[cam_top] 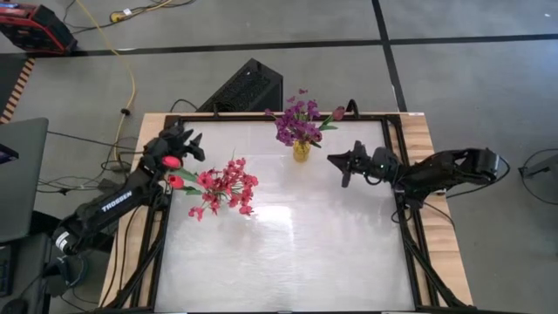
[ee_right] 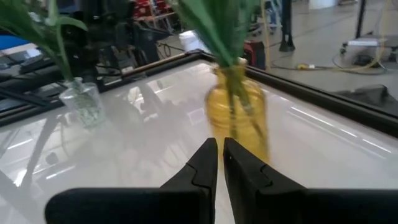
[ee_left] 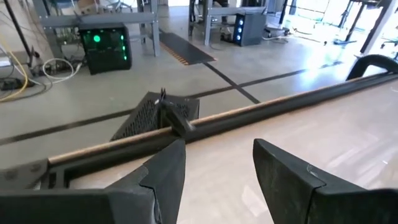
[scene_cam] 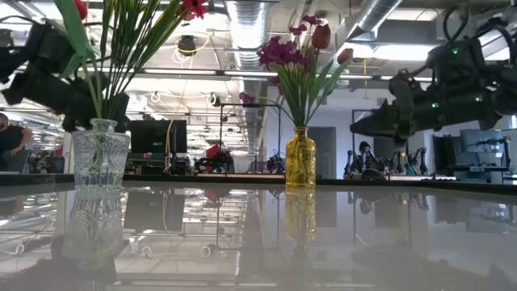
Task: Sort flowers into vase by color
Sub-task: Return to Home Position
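At the table's left edge, the left gripper [cam_top: 187, 139] is hovering over the far corner, just beside the clear vase [scene_cam: 100, 155]. Its jaws are standing apart with nothing between them, and its wrist camera is looking out past the table rim to the floor beyond. The vase is holding the pink-red flowers [cam_top: 227, 187], whose clusters are leaning out over the table [cam_top: 288, 253] toward the middle. Two red tulips [cam_top: 173, 163] are sitting closer to the arm. In the low view their thin green stems are fanning up out of the patterned glass.

Toward the middle of the far edge, the yellow vase [cam_top: 301, 151] is standing upright and carrying the purple flowers [cam_top: 299, 120]. The maroon tulips [scene_cam: 321, 36] are rising beside and above the clusters in the same vase. The two vases are standing well apart.

Further right, the right gripper [ee_right: 221, 155] is hanging above the table near the yellow vase and pointing at it. Its jaws are drawn together, all but touching, and holding nothing.

No stem is showing loose on the tabletop, so the sorting itself is looking finished: warm colours in the clear vase, purple and maroon in the yellow one. The step in hand is most likely the retreat to rest. That calls for each arm to lift and pull back toward its own side. The left one needs to stay clear of the blooms overhanging beside it, since a brush against those long stems could tip the light glass vase.
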